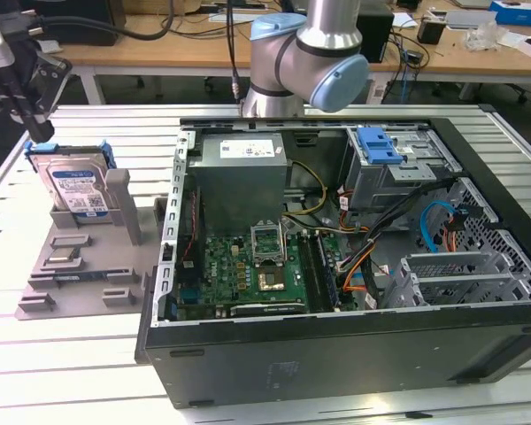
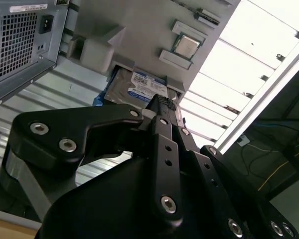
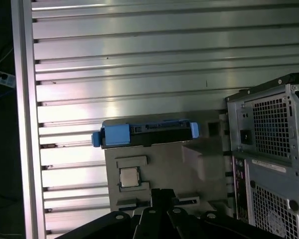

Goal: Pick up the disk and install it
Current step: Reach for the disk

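The disk (image 1: 73, 188), silver with a blue-and-white label and a blue carrier, stands upright on its edge in a slot of the grey fixture (image 1: 80, 266) on the exterior view's left. My black gripper (image 1: 41, 133) hangs just above and to the left of its top edge, not touching it. In the first wrist view the disk (image 3: 147, 134) appears edge-on beyond the gripper (image 3: 162, 195). The second wrist view has the disk's label (image 2: 145, 85) just past the gripper (image 2: 162, 102). The fingers are shut with nothing between them.
The open computer case (image 1: 336, 359) fills the exterior view's centre and right, with a grey power supply (image 1: 243, 168), a motherboard (image 1: 248, 270) and a blue-latched drive bay (image 1: 378, 144). A processor chip (image 3: 129, 177) lies on the fixture. The slatted metal table (image 1: 88, 372) surrounds everything.
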You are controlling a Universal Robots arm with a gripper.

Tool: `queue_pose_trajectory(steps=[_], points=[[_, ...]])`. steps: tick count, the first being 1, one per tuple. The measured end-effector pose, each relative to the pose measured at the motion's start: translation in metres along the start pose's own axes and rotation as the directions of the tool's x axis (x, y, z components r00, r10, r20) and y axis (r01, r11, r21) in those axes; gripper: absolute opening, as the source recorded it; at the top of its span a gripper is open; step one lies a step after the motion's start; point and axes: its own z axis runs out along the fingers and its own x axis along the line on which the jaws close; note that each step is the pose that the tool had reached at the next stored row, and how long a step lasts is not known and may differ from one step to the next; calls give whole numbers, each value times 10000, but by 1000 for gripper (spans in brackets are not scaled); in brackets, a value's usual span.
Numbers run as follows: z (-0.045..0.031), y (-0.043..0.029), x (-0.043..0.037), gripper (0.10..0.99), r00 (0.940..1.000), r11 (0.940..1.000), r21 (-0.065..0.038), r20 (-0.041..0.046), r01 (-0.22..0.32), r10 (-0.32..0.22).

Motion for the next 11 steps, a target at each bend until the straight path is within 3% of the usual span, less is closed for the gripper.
queue_pose_trajectory(steps=[3, 11], points=[[18, 36, 85, 102, 10000, 10000, 23, 3, 1, -1], [62, 114, 206, 102, 10000, 10000, 92, 7, 3, -3]])
